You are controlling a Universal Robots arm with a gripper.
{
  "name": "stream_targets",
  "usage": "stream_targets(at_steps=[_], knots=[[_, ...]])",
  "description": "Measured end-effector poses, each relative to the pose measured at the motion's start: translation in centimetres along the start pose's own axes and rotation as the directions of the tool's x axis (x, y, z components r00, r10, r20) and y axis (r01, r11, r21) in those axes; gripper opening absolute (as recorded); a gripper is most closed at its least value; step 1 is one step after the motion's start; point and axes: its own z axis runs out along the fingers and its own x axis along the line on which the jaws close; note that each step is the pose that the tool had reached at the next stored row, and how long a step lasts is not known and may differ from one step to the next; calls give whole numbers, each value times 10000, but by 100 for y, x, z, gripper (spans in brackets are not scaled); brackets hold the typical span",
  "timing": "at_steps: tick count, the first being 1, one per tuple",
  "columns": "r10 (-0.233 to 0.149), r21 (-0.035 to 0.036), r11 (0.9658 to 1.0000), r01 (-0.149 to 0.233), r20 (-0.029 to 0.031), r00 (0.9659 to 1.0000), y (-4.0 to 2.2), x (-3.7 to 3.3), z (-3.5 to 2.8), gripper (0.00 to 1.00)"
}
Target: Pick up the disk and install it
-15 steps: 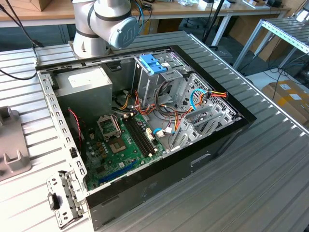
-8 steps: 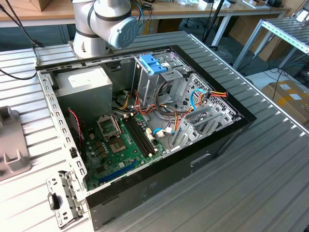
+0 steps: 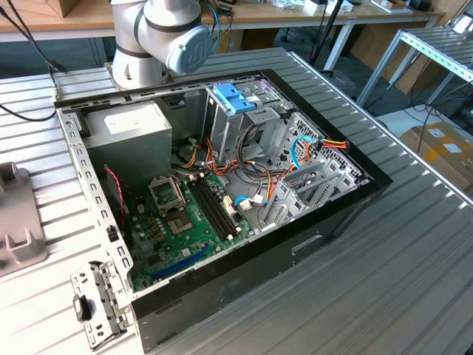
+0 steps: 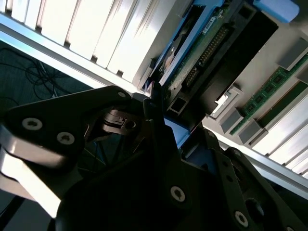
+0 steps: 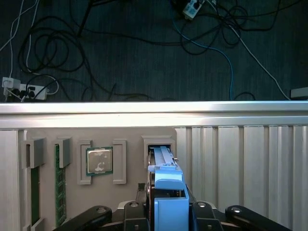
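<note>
A: "How's the gripper doing?"
B: "Jaws are pinching the disk by its blue carrier."
A: "Disk pos?"
B: "It's sitting edge-up w/ far end in a grey tray slot, near the CPU chip."

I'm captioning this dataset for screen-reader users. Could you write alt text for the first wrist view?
A blue-framed disk, seen edge-on, is flanked by the black tool at a slot in a pale tray. The tray also holds a chip and a memory stick; beyond its rim lies dark floor strewn with cables.
</note>
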Motion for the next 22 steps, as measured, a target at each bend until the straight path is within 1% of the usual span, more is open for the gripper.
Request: stream_targets(at_steps=[11, 14, 22], knots=[[0, 0, 10000, 0, 0, 10000, 0, -5, -89, 37], [0, 1, 10000, 0, 0, 10000, 1, -8, -130, 37], [0, 0, 10000, 0, 0, 10000, 1, -11, -179, 37]])
